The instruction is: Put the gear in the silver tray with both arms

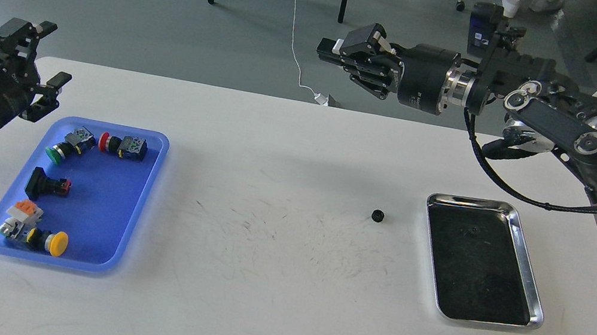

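The gear is small, black and toothed, and it lies alone on the white table just left of the silver tray. That tray has a dark reflective bottom with nothing in it. My right gripper hangs high over the table's far edge, well behind and above the gear, pointing left. Its fingers are together with nothing between them. At the table's left edge my left gripper hovers just beyond the blue tray's far left corner, its fingers spread apart and holding nothing.
A blue plastic tray at the left holds several push-button switches with green, red and yellow caps. Scuff marks cover the table's middle. Chair legs and cables sit on the floor behind the table.
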Available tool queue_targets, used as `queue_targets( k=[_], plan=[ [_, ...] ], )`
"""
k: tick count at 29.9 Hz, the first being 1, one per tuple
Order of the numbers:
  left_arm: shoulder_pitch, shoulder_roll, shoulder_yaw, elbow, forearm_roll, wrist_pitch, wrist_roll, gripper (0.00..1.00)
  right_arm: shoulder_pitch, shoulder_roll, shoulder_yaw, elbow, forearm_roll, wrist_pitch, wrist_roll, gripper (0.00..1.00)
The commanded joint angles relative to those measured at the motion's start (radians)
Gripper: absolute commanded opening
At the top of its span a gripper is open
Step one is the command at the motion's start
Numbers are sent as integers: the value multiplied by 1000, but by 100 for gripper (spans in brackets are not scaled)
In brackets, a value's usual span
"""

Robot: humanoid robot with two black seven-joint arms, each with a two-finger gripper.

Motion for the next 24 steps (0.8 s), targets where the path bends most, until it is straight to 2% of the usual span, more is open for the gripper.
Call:
queue_targets(
  k=[1, 2, 4, 6, 11, 12, 13, 15, 17, 18, 19, 24],
  plan=[
    [-2, -17, 0, 25, 0, -5, 0, 98, 39, -27, -65, 42, -210, 0, 0, 52],
    [-2, -22, -2, 37, 1, -8, 0, 98, 47, -33, -90, 51, -264, 0, 0, 41],
    [-3, -31, -2, 51, 3, -9, 0, 98, 59, -38, -144, 74, -348, 0, 0, 27],
    [-3, -34, 0, 51, 4, -9, 0, 98, 83, -65, -187, 126, -414, 0, 0, 3],
    [-3, -34, 0, 51, 6, -9, 0, 98, 102, -70, -230, 76, -456, 0, 0, 2],
    [-3, -33, 0, 51, 6, -9, 0, 98, 108, -72, -230, 82, -451, 0, 0, 4],
    [-3, -33, 0, 53, 6, -9, 0, 98, 110, -72, -231, 93, -459, 0, 0, 12],
    [-3, -33, 1, 53, 6, -9, 0, 98, 114, -72, -234, 93, -464, 0, 0, 30],
    [-3, -33, 0, 53, 6, -9, 0, 98, 111, -72, -239, 87, -473, 0, 0, 55],
    [-3, -33, 0, 53, 6, -9, 0, 98, 114, -72, -242, 87, -471, 0, 0, 61],
    [-3, -33, 0, 53, 6, -9, 0, 98, 116, -75, -245, 93, -477, 0, 0, 72],
    [-3, -33, 0, 53, 6, -9, 0, 98, 111, -78, -279, 41, -502, 0, 0, 83]
  ],
)
